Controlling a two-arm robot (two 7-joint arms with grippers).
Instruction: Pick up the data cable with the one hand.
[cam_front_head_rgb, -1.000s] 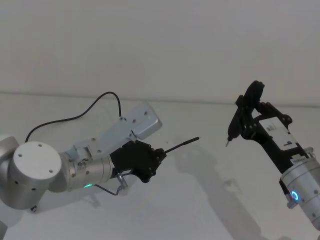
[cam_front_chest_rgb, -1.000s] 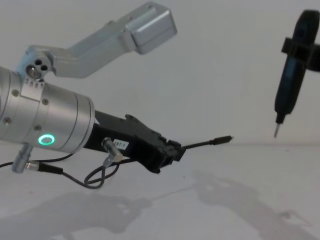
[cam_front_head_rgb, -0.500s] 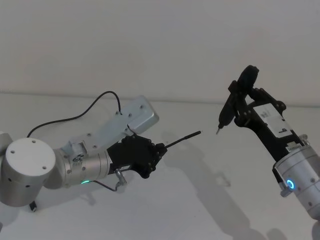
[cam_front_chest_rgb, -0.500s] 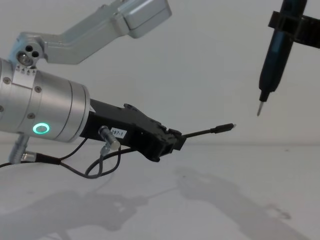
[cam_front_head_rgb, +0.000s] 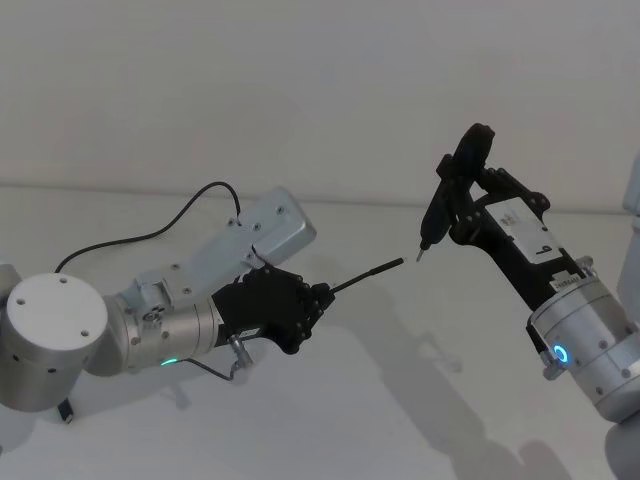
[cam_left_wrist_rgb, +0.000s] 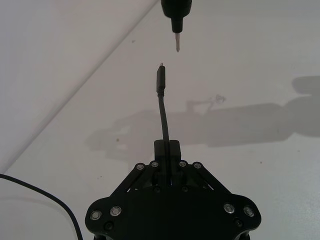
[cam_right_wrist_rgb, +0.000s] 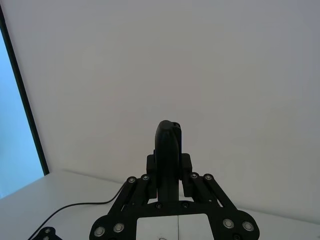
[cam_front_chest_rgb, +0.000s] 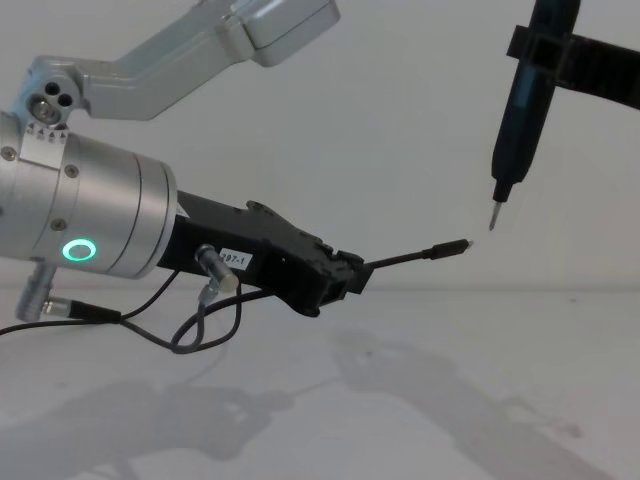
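Note:
The data cable (cam_front_head_rgb: 362, 276) is a thin black cord. Its slim plug (cam_front_chest_rgb: 448, 248) sticks out forward and slightly upward from my left gripper (cam_front_head_rgb: 318, 297), which is shut on it above the white table. In the left wrist view the cord (cam_left_wrist_rgb: 162, 107) runs straight out from the shut left gripper (cam_left_wrist_rgb: 166, 150). The rest of the cord (cam_front_head_rgb: 150, 235) trails back over the table. My right gripper (cam_front_head_rgb: 462, 215) is shut on a black pen-like tool (cam_front_head_rgb: 445, 195). The tool's metal pin tip (cam_front_chest_rgb: 493, 216) hangs just above and beyond the plug, a small gap apart.
A short black wire with a silver plug (cam_front_chest_rgb: 210, 275) loops under my left wrist. A silver bracket (cam_front_head_rgb: 270, 235) rises behind the left arm. The white table (cam_front_head_rgb: 380, 400) ends at a pale wall; a blue window strip (cam_right_wrist_rgb: 15, 125) lies beside it.
My right arm has carried the pen-like tool leftward, bringing its tip close to the cable's plug. The left gripper has held the cable almost still, lifting slightly.

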